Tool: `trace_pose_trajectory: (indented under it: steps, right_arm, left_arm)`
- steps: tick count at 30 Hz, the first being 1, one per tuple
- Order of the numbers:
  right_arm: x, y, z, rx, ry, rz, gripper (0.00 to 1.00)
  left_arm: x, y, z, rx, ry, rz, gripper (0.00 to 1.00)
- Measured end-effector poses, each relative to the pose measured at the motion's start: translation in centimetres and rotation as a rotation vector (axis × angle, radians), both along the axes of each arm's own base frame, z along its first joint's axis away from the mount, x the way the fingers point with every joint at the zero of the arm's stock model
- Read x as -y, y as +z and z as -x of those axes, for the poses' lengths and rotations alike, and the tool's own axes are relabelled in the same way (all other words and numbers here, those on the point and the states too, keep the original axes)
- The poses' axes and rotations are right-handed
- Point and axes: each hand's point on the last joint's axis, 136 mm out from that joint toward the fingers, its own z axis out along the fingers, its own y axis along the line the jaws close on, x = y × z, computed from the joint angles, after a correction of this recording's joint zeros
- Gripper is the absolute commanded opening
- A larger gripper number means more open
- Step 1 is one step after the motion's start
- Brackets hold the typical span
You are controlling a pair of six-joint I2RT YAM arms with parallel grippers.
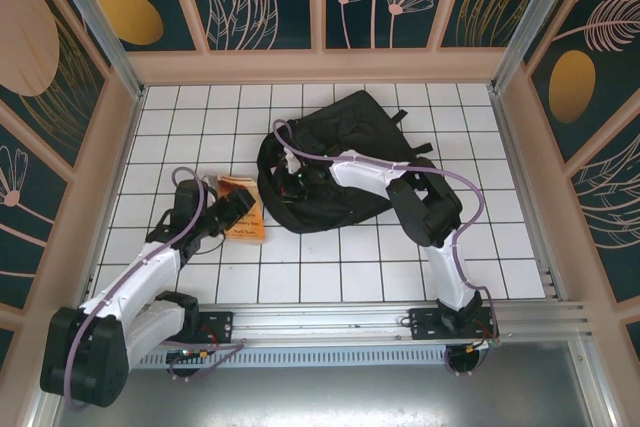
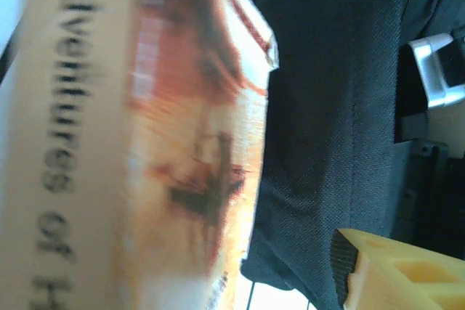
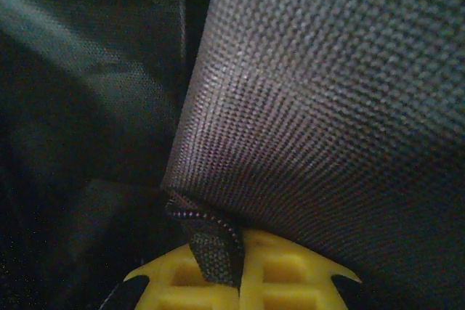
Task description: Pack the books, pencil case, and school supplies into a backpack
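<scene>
The backpack [image 1: 352, 125] lies in the middle of the white tiled table [image 1: 330, 267]. The right gripper [image 1: 292, 175] is at its left rim, clenched on a strip of zip edge that runs down between its yellow fingers [image 3: 283, 270]. The orange book [image 1: 252, 230] sits just left of the backpack, against the left gripper [image 1: 232, 210]. Those jaws are open and do not grip it.

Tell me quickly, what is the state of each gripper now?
Left gripper: open; whether it is still moving cannot be told.
Right gripper: closed on the backpack zip edge.
</scene>
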Motion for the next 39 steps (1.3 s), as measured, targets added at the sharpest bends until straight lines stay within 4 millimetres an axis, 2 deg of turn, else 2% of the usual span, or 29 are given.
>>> trace_pose_trajectory:
  steps: [2,4,10,12,14,17,21,26,32,36,39]
  right_arm:
    - [0.0,-0.1,0.1,-0.004,0.003,-0.002,0.00]
    - [0.0,-0.2,0.2,-0.007,0.005,-0.002,0.00]
    - [0.0,-0.4,0.3,-0.011,0.007,-0.001,0.00]
    - [0.0,-0.4,0.3,-0.012,0.007,-0.001,0.00]
    - [0.0,-0.5,0.3,-0.012,0.007,0.000,0.00]
    - [0.0,-0.8,0.2,-0.014,0.006,0.002,0.00]
    - [0.0,-1.0,0.2,-0.017,0.006,0.005,0.00]
    - [0.0,-1.1,0.2,-0.017,0.007,0.005,0.00]
    - [0.0,-1.1,0.2,-0.017,0.006,0.005,0.00]
    - [0.0,-1.1,0.2,-0.018,0.005,0.010,0.00]
    - [0.1,-0.9,0.2,-0.018,0.001,0.023,0.00]
  left_arm:
    - [0.3,0.0,0.1,-0.013,-0.013,0.015,0.83]
    - [0.7,0.8,0.0,-0.006,-0.025,0.030,0.98]
    - [1.6,5.3,-0.8,0.111,-0.065,0.085,0.95]
    - [1.7,5.3,-0.7,0.110,-0.069,0.092,0.93]
    - [1.7,4.4,-0.5,0.092,-0.071,0.090,0.90]
    - [1.6,1.9,0.2,0.025,-0.072,0.078,0.87]
    - [1.1,-0.6,1.1,-0.058,-0.065,0.040,0.74]
    - [0.4,-1.1,1.2,-0.070,-0.044,0.000,0.52]
    - [-0.2,-0.7,1.2,-0.076,-0.034,-0.047,0.12]
    - [-0.5,-0.7,1.4,-0.095,-0.037,-0.074,0.00]
    - [-0.9,-0.2,1.5,-0.115,-0.028,-0.101,0.00]
